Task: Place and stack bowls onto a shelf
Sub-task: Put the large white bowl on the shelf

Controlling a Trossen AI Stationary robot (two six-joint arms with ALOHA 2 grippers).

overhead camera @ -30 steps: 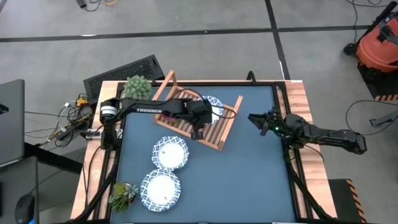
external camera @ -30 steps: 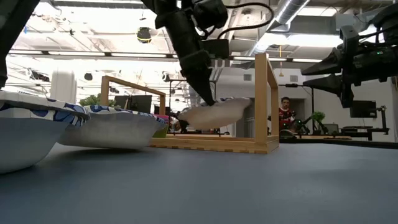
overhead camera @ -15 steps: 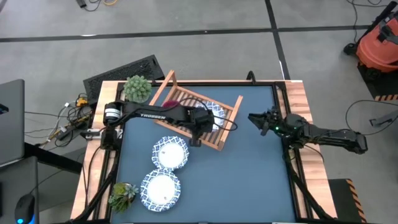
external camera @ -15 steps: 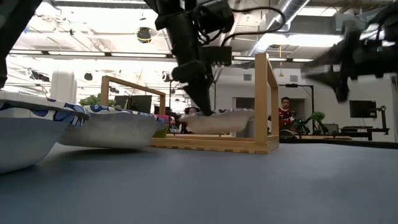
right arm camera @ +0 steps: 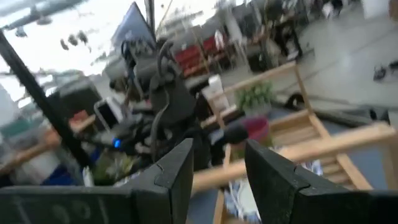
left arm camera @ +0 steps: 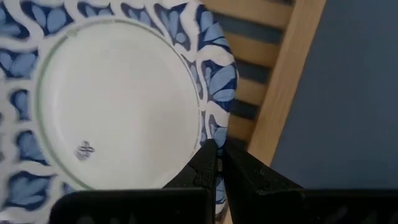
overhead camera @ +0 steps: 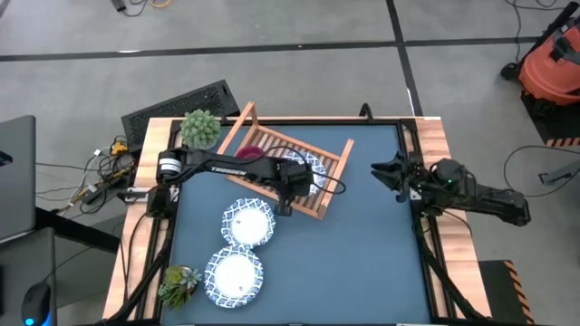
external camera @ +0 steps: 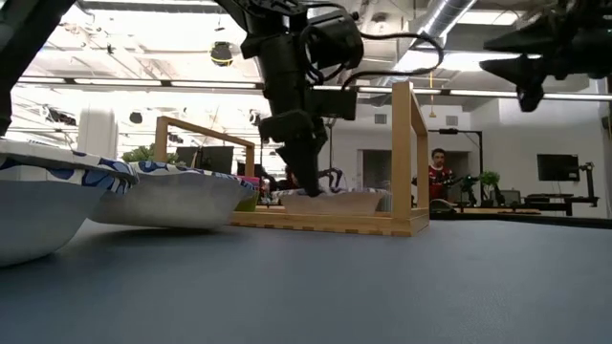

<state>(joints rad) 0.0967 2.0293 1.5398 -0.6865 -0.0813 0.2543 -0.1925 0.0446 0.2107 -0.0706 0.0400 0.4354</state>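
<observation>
While it sits on the slats of the wooden shelf, the white bowl with the blue patterned rim has its rim pinched by the left gripper, whose fingers are clamped tight on that edge! From above, that bowl lies toward the shelf's right end, near the raised end rail, and the left gripper reaches in over the shelf's near side. At table height the bowl rests flat on the rack, level, with the dark left arm coming down onto it from above.

Further along the same shelf, toward its left end, a magenta bowl shows between the slats and the arm. Out on the blue table, in front of the shelf, two more blue-rimmed white bowls wait: one just beside the shelf's near rail, the other closer to the table's front edge, the pair touching or nearly so.

Over on the right side of the table, the right gripper hangs in the air, well apart from the shelf, its fingers spread with nothing between them. A leafy potted plant stands at the back left corner, a smaller one at the front left.
</observation>
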